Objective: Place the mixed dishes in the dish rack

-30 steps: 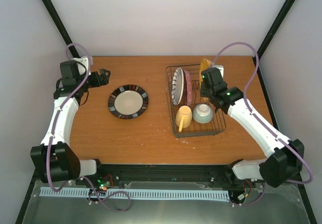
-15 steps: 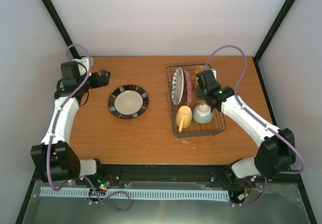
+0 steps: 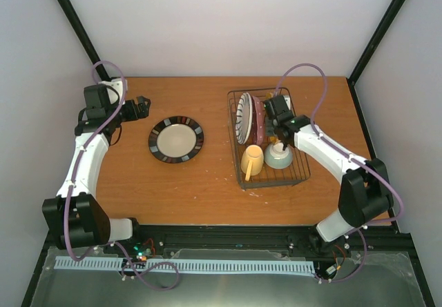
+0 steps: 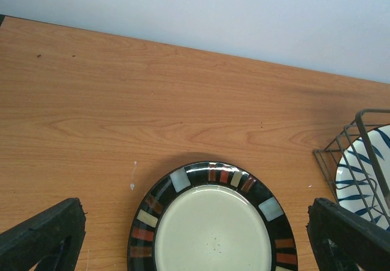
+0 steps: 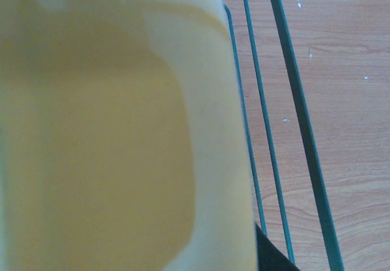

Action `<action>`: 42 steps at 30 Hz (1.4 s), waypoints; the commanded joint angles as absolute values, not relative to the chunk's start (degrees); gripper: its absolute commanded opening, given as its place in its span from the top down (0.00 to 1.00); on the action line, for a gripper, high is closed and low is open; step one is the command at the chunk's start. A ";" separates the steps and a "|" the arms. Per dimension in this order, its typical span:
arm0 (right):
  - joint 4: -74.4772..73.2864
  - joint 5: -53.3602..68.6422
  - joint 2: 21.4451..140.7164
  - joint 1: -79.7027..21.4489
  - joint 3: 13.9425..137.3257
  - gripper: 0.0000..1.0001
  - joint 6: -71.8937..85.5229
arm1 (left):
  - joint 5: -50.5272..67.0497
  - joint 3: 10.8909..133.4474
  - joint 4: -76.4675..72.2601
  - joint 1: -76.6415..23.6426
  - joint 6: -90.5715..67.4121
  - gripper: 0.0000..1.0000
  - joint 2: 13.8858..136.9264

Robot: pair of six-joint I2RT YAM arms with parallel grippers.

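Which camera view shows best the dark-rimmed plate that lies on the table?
The top external view: the dark-rimmed plate appears whole, flat on the table. The left wrist view shows it closer but cut at the bottom edge. The right wrist view does not show it.

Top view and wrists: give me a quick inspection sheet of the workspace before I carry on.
Surface: wooden table, few white specks.
Job's things: dish rack holds striped plate, pink plate, yellow mug, green bowl; dark-rimmed plate flat on table.
Clutter: nothing seen.
Grippers: left gripper open near dark-rimmed plate; right gripper over rack, seemingly holding yellow dish.
Cables: purple cables loop above both wrists.
Surroundings: white walls, black frame posts.
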State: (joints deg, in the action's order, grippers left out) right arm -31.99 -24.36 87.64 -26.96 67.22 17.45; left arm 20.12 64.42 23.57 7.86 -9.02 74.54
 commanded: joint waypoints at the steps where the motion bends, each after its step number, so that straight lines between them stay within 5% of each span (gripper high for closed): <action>1: -26.82 -24.47 89.62 -26.22 70.43 0.97 16.17 | 19.55 65.21 22.72 7.82 -7.66 0.00 75.44; 9: -27.47 -22.95 93.58 -25.93 70.74 0.96 16.59 | 19.45 65.48 22.96 7.82 -7.31 0.00 75.85; 23: -28.06 -22.76 94.04 -25.88 71.12 0.64 18.06 | 18.43 66.15 24.48 7.83 -8.43 0.00 77.67; 42: -32.25 -27.67 83.40 -25.91 73.75 0.44 19.32 | 18.10 67.21 30.50 10.14 -11.38 0.00 85.67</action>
